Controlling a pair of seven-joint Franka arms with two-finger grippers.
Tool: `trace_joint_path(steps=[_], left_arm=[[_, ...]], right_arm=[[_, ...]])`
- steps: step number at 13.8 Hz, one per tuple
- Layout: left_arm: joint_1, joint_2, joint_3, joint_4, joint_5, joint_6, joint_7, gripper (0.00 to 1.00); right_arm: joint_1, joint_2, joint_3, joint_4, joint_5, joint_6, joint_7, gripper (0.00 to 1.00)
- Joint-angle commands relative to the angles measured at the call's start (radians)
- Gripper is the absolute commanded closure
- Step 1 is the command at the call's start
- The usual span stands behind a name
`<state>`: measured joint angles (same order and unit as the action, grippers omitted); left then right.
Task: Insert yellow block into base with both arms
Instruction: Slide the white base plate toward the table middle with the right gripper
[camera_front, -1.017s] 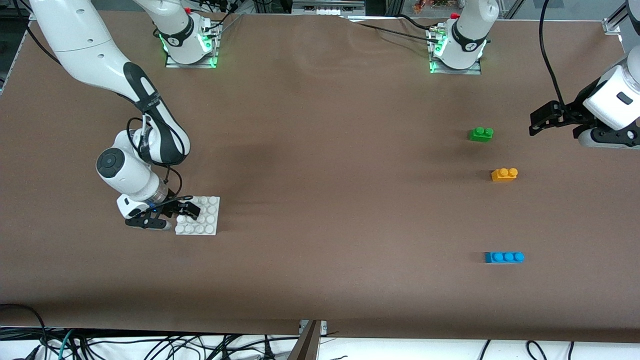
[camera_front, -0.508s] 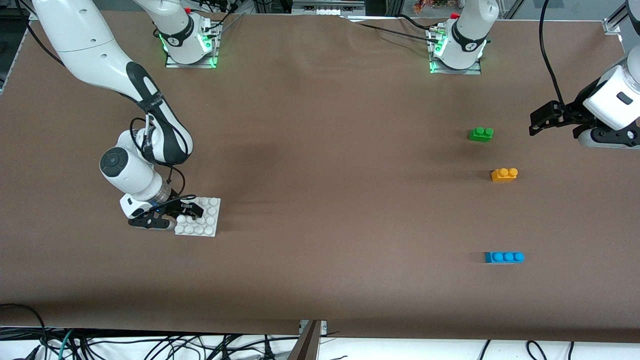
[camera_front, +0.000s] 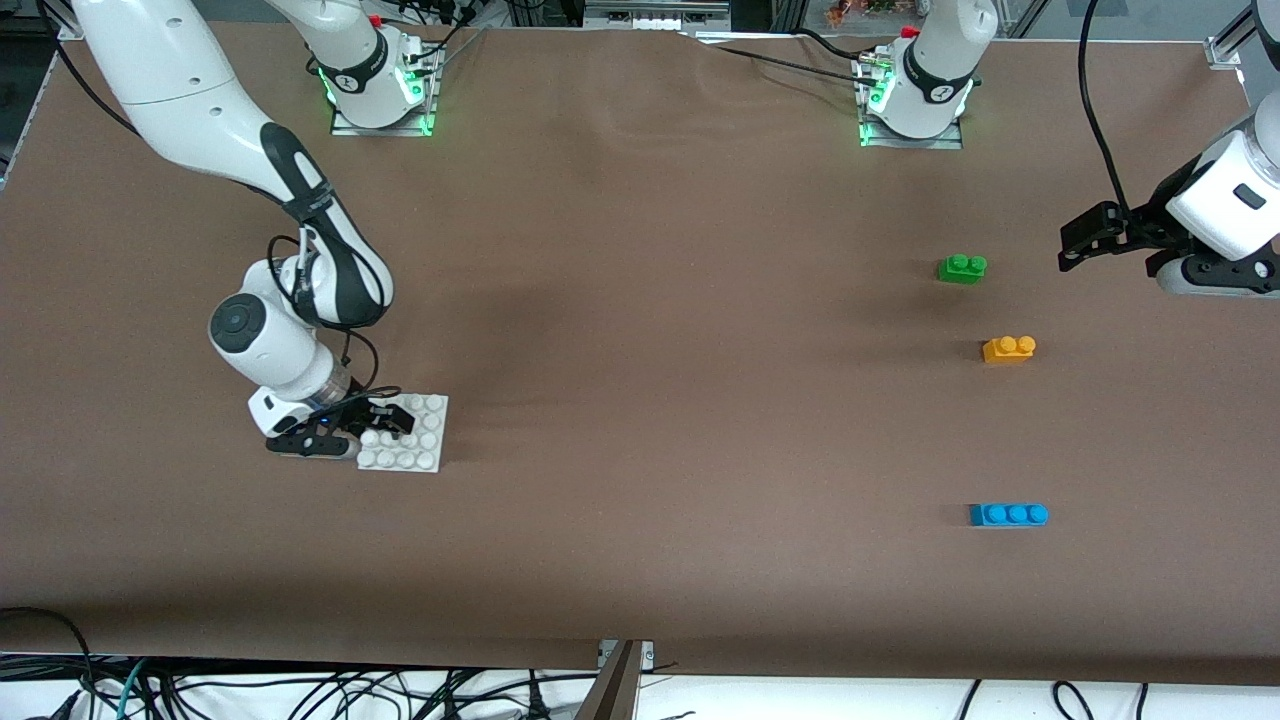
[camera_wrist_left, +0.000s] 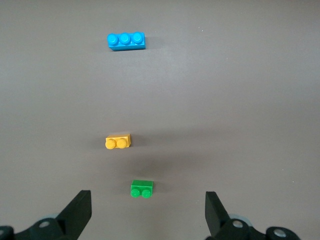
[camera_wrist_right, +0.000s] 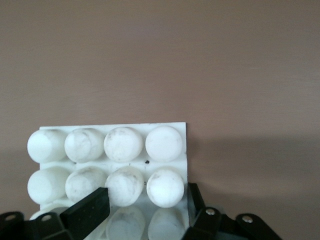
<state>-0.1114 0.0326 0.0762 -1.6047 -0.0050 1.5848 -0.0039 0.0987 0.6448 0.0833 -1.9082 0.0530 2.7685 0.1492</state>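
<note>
The right gripper (camera_front: 385, 420), low at the right arm's end of the table, is closing around the edge of the white studded base (camera_front: 418, 440), which has shifted slightly since a second ago. That likely means the plate is being secured for carrying. The left gripper (camera_front: 1085, 238) is waiting with jaws spread wide (nothing held), hovering near the green brick (camera_front: 962, 268). The yellow block (camera_front: 1008, 348) is lying untouched between the green brick and the blue brick (camera_front: 1008, 514).
</note>
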Motion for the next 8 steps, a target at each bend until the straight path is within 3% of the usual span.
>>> trace_joint_path(steps=[1,8], left_arm=[[0.006,-0.01,0.0,0.002,-0.026,-0.014,0.016,0.0],[0.006,-0.01,0.0,0.002,-0.026,-0.014,0.016,0.0]], right_arm=[[0.082,0.051,-0.003,-0.006,0.018,0.103,0.028,0.56],[0.303,0.122,-0.008,0.089,0.01,0.134,0.288,0.56]])
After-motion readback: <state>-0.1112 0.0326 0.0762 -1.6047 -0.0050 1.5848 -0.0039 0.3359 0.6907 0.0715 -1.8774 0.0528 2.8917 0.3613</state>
